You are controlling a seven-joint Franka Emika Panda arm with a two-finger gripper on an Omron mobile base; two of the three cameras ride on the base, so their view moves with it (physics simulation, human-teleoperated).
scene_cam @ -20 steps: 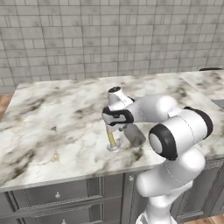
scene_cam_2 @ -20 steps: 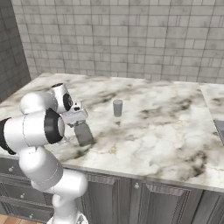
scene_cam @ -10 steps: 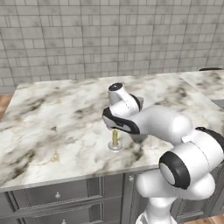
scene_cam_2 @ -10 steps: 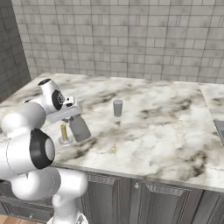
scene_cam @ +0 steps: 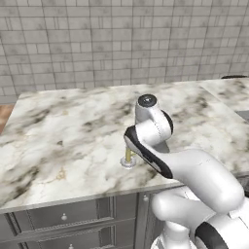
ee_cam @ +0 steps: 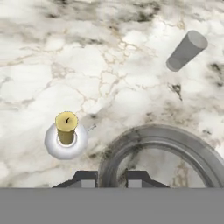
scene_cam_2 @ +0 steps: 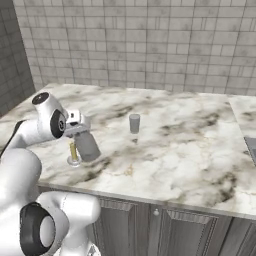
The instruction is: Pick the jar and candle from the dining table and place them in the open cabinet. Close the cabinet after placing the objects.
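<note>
So the candle (ee_cam: 66, 127) is standing upright in its dish on the marble counter (scene_cam: 63, 136), wick pointing up. The hand (ee_cam: 110, 178) is hovering just beside it, closed on the jar. A grey cup is standing upright further back.

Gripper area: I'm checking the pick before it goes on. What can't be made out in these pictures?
- Gripper, hand view: the bottom edge cuts off part of the jar it holds.
- Candle, left base view: the arm hides its top.
- Jar, right base view: too small to show its lid.
</note>
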